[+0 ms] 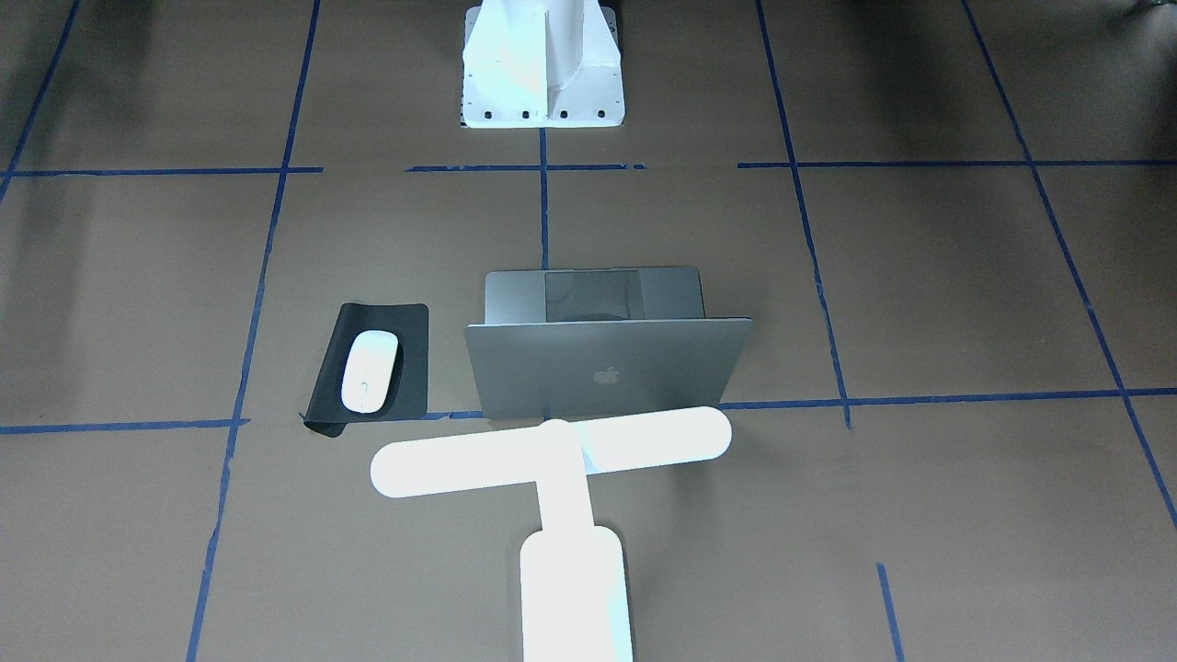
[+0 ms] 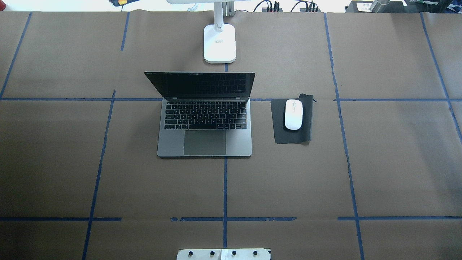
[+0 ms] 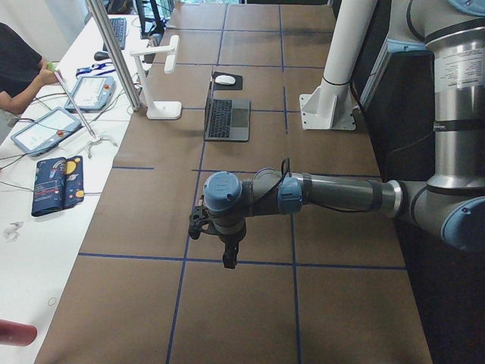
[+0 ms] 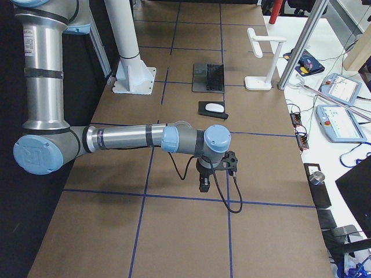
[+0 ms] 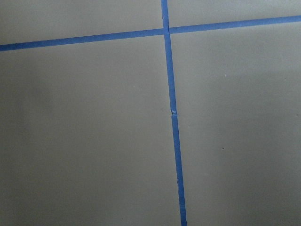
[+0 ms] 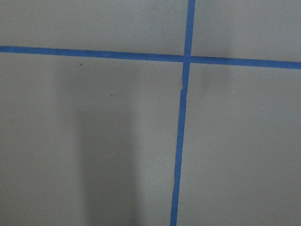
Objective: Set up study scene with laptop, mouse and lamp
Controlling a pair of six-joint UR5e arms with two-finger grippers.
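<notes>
We take the wide brown tabletop (image 2: 397,162) first, taped into blue squares, with the white pedestal (image 1: 542,64) bolted at its 6 o'clock edge as the overhead view has it.

The laptop (image 2: 204,126) sits dead centre, lid up, keyboard facing the robot, its long edge running 9 to 3. At its 12 o'clock stands the lamp (image 2: 219,43), lit, its base just beyond the lid and its bar (image 1: 552,455) also running roughly 9 to 3. At the laptop's 3 o'clock, just beside it, lies the black mat (image 2: 279,122), and on the mat the mouse (image 2: 293,114), nose to tail along 12 to 6.

Now the arms. Both are out at the far ends and show only from the side. The left claw (image 3: 228,264) hangs over bare paper, and everything lies well off toward its 3 o'clock. The right claw (image 4: 203,187) hangs likewise, with the things toward its 9 o'clock. The mouse comes first, so we judge the right arm nearer to it. We cannot tell whether either claw is released or clenched.

To us the scene looks all but set.
</notes>
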